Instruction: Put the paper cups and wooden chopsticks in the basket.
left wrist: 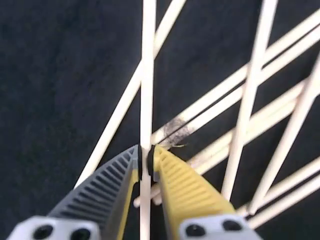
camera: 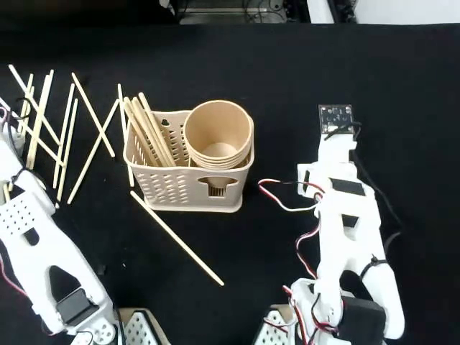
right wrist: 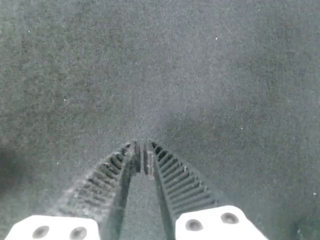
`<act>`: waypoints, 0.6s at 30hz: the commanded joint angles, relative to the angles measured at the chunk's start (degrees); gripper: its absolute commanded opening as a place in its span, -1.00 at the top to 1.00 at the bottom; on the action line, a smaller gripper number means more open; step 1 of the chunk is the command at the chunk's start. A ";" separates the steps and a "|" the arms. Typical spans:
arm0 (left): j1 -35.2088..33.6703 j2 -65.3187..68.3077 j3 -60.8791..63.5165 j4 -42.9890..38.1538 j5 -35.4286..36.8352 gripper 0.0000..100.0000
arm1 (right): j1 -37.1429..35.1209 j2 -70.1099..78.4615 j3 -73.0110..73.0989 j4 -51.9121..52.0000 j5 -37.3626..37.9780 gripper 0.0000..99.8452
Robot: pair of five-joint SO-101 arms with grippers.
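On the bench (camera: 302,72), the basket (camera: 180,188) holds stacked paper cups (camera: 218,136) in its right part and leaning chopsticks (camera: 147,133) in its left. Scattered chopsticks (camera: 68,140) lie left of the basket, with the left gripper (left wrist: 146,159) among them, pinching one. A single chopstick (camera: 176,238) lies before the basket, and the right gripper (right wrist: 144,156) is to the basket's right.

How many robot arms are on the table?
2. The left arm is at the left, by the loose chopsticks; the right arm stands to the right of the basket.

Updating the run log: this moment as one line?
left gripper: shut on chopstick | right gripper: shut, empty | basket: paper cups, chopsticks inside | loose chopsticks: on table
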 commanded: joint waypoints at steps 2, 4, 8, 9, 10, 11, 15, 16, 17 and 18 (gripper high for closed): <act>1.71 -0.70 -9.36 5.01 -1.05 0.94 | -0.88 -1.45 -0.31 -0.97 0.62 0.93; 2.24 -0.79 -9.36 5.01 -2.29 0.94 | -0.79 -1.45 -0.31 -0.97 0.62 0.93; 2.59 -0.79 -9.19 5.01 -6.33 0.94 | -0.79 -1.45 -0.31 -0.97 0.62 0.93; 2.59 -0.79 -9.36 5.01 -8.79 0.94 | -0.79 -1.45 -0.31 -0.97 0.62 0.93; 2.33 -0.79 -9.45 5.01 -11.60 0.94 | -0.79 -1.45 -0.31 -0.97 0.62 0.93; 1.98 -0.88 -9.45 5.01 -14.33 0.94 | -0.79 -1.45 -0.31 -0.97 0.62 0.93; -1.80 -2.20 -8.92 5.01 -21.19 0.94 | -0.79 -1.54 -0.31 -0.97 0.62 0.93; -2.59 -2.64 -8.92 5.01 -22.95 0.94 | -0.88 -1.54 -0.31 -0.97 0.62 0.93; -3.12 -2.81 -8.92 5.01 -24.97 0.94 | -0.88 -1.54 -0.31 -0.97 0.62 0.93; -3.38 -2.81 -8.92 4.92 -27.25 0.94 | -0.88 -1.54 -0.31 -0.97 0.62 0.93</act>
